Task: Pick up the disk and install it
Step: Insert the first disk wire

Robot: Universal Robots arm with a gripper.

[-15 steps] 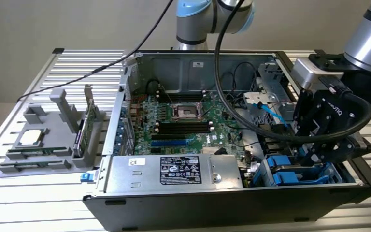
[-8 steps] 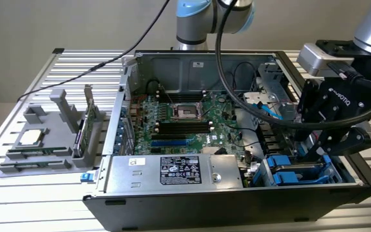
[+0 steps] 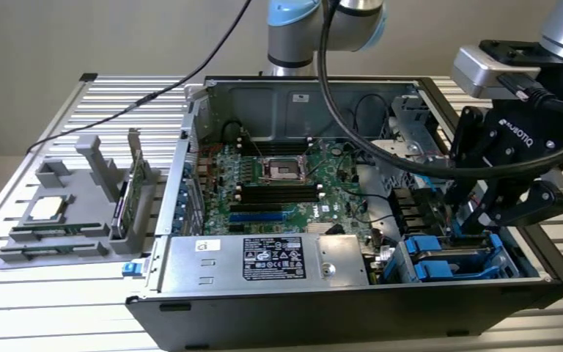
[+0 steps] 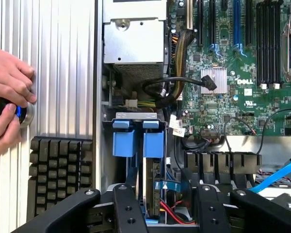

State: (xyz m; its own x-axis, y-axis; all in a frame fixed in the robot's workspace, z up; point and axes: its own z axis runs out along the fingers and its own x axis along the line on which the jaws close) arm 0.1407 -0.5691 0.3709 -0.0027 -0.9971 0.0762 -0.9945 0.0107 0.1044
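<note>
- The gripper (image 3: 479, 220) hangs over the drive bay at the corner of the open case (image 3: 360, 308) on the exterior view's right, its black fingers (image 3: 531, 205) reaching down toward the blue carriers.
- In the wrist view the gripper (image 4: 166, 206) shows two fingers (image 4: 128, 208) standing well apart, so the claw is partly open; the fingertips themselves are cut off by the frame edge.
- The disk (image 4: 153, 167) sits on edge in the bay, its blue bracket at the top and a thin slice of its metal side seen between the fingers. The label cannot be made out.
- Whether the fingers touch the disk cannot be told; nothing appears clamped between them.
- In the exterior view the disk (image 3: 453, 260) lies low in the bay, partly hidden behind the gripper and the case wall.
- A second blue carrier (image 4: 124, 138) stands just beside it, its lower part hidden by a finger.
- The motherboard (image 3: 276, 187) lies flat inside the case; a thick black cable (image 3: 360, 139) crosses above it to the gripper.
- The power supply (image 3: 262, 260) fills the near wall of the case.
- A grey fixture (image 3: 76, 213) rests on the table (image 3: 47, 308), well apart from the case.
- A person's hands (image 4: 7, 99) hold a small dark object with a blue light, mostly covered by the fingers.
- A black keyboard (image 4: 60, 172) lies near those hands, partly cut off.
</note>
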